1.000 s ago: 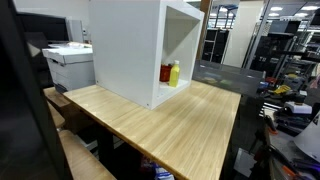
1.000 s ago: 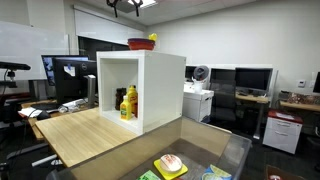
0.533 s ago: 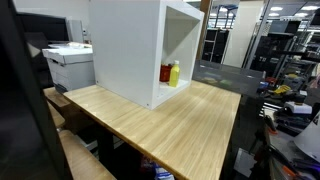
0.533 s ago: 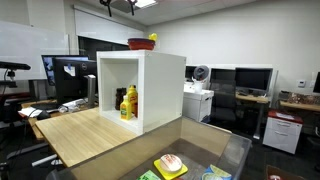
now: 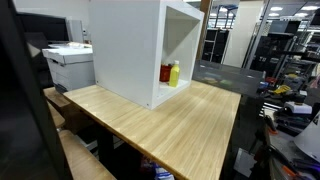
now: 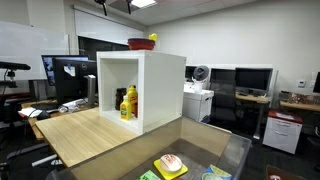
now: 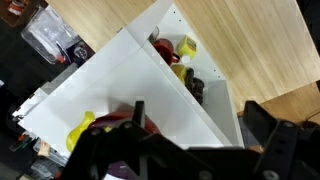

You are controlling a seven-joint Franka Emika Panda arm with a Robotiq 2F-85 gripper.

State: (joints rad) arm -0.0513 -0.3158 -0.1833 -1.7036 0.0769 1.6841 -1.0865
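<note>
My gripper (image 7: 200, 125) is open and empty, high above a white open-front cabinet (image 7: 130, 80). In an exterior view only its tip shows at the top edge (image 6: 115, 3). The cabinet stands on a wooden table in both exterior views (image 5: 125, 45) (image 6: 160, 85). On its top sit a red bowl (image 6: 140, 43) and a yellow object (image 6: 153, 38); the wrist view shows the yellow object (image 7: 82, 130) below my left finger. Inside the cabinet stand a yellow bottle (image 5: 174, 73) (image 6: 131, 100) and a red mug (image 5: 165, 73).
The wooden table (image 5: 170, 125) (image 6: 85, 135) extends in front of the cabinet. A white box (image 5: 68, 62) stands beside it. Monitors (image 6: 65, 75) and desks fill the background. A clear bin with colourful items (image 6: 185, 160) is in the foreground.
My gripper has risen, slipping almost out of the top of the exterior view. Nothing else has moved.
</note>
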